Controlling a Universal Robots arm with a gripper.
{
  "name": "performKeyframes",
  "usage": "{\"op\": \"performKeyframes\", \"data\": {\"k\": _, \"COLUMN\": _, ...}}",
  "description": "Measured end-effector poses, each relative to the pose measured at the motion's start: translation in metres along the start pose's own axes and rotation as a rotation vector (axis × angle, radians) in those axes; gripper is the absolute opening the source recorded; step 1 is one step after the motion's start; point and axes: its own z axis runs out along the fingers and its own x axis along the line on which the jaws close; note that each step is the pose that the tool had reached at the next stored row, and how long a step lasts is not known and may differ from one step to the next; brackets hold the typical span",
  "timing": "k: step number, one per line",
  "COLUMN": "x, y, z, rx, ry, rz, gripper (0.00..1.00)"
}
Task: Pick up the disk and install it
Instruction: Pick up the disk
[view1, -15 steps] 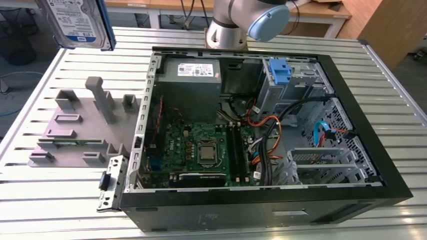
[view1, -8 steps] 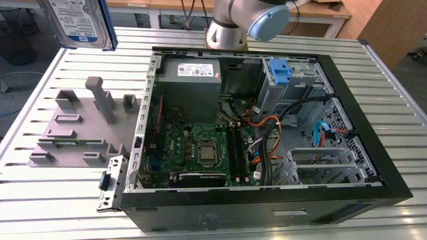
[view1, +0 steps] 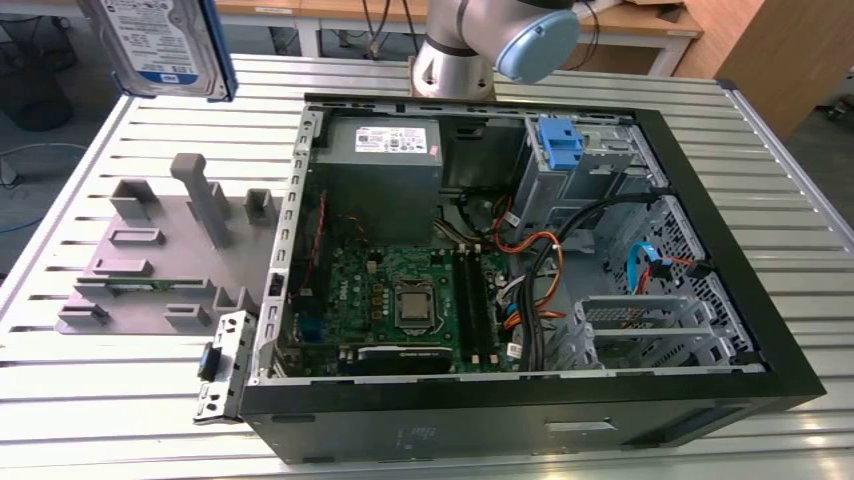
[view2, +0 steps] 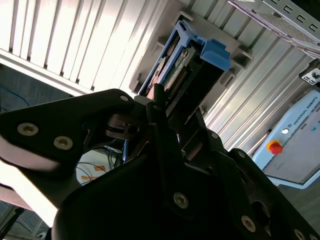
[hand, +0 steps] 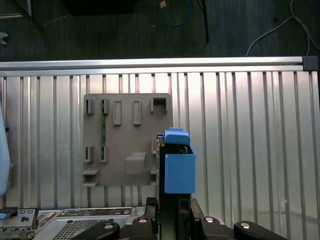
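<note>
The disk (view1: 158, 45), a silver drive with a white-and-blue label and a blue carrier frame, hangs in the air at the exterior view's upper left, above the table. In the first wrist view the disk (hand: 178, 167) stands edge-on over the slatted table beside the grey fixture plate (hand: 125, 137), with my gripper (hand: 172, 205) shut on its near end. The second wrist view shows the disk (view2: 192, 62) sticking out beyond the black fingers (view2: 160, 117), blue frame outward.
An open computer case (view1: 747, 330) lies on the slatted table (view1: 120, 400), with a grey power supply (view1: 380, 150), motherboard (view1: 400, 300), cables and a drive bay with a blue latch (view1: 561, 140). The grey fixture plate (view1: 160, 250) sits at the case's left. The arm's base (view1: 461, 50) stands behind.
</note>
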Motion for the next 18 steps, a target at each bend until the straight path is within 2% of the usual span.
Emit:
{"op": "performKeyframes", "data": {"k": 11, "x": -0.0004, "y": -0.0086, "z": -0.0003, "rx": 0.0, "ry": 0.0, "rz": 0.0, "gripper": 0.35}}
{"op": "performKeyframes", "data": {"k": 18, "x": -0.0004, "y": -0.0093, "z": -0.0003, "rx": 0.0, "ry": 0.0, "rz": 0.0, "gripper": 0.35}}
